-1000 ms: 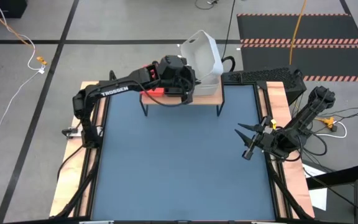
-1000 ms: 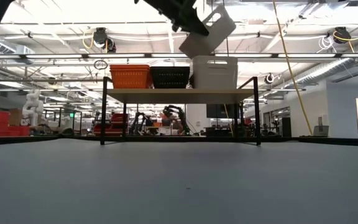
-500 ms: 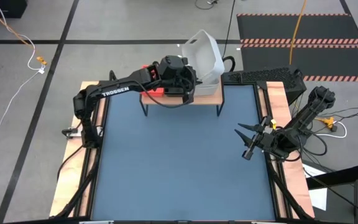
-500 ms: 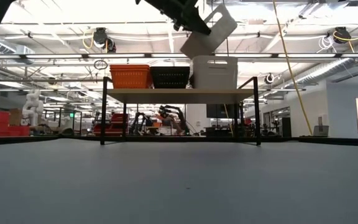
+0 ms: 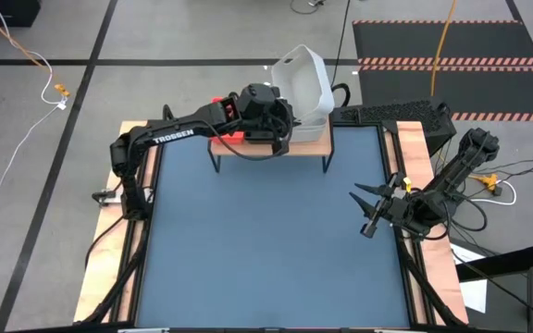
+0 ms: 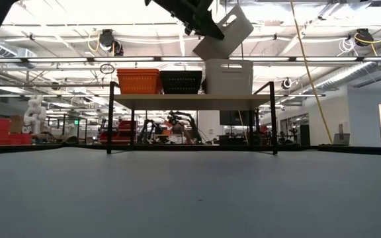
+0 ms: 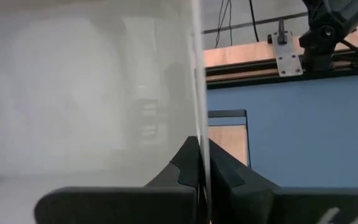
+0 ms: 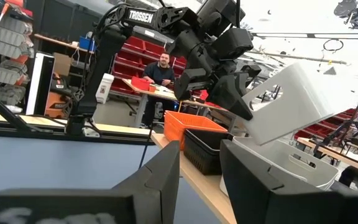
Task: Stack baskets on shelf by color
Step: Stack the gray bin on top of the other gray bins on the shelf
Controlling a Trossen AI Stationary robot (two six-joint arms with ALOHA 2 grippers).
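On the shelf [image 6: 190, 100] stand a red basket [image 6: 139, 80], a black basket [image 6: 180, 81] and a white basket [image 6: 229, 77] in a row, each resting on its base. My left gripper [image 6: 202, 28] is over the shelf's right end, shut on another translucent white basket [image 6: 222, 33] that hangs tilted above the white one. In the high view this basket [image 5: 303, 79] shows its open inside. My right gripper [image 5: 370, 208] hovers open near the table's right edge, holding nothing. My left gripper pinches the white basket's side wall at its rim [image 7: 197, 124], one finger [image 7: 182, 171] inside the basket and one outside. The fingers come from the table's near-left side, slanting down. The basket is tilted; whether its lowest corner [image 6: 206, 57] touches the white basket below, I cannot tell.
The shelf stands on thin black legs [image 6: 109, 125] at the far edge of the blue table top [image 5: 266, 240]. Wooden strips [image 5: 428, 166] border the table. A seated person [image 8: 161, 68] shows in the room beyond.
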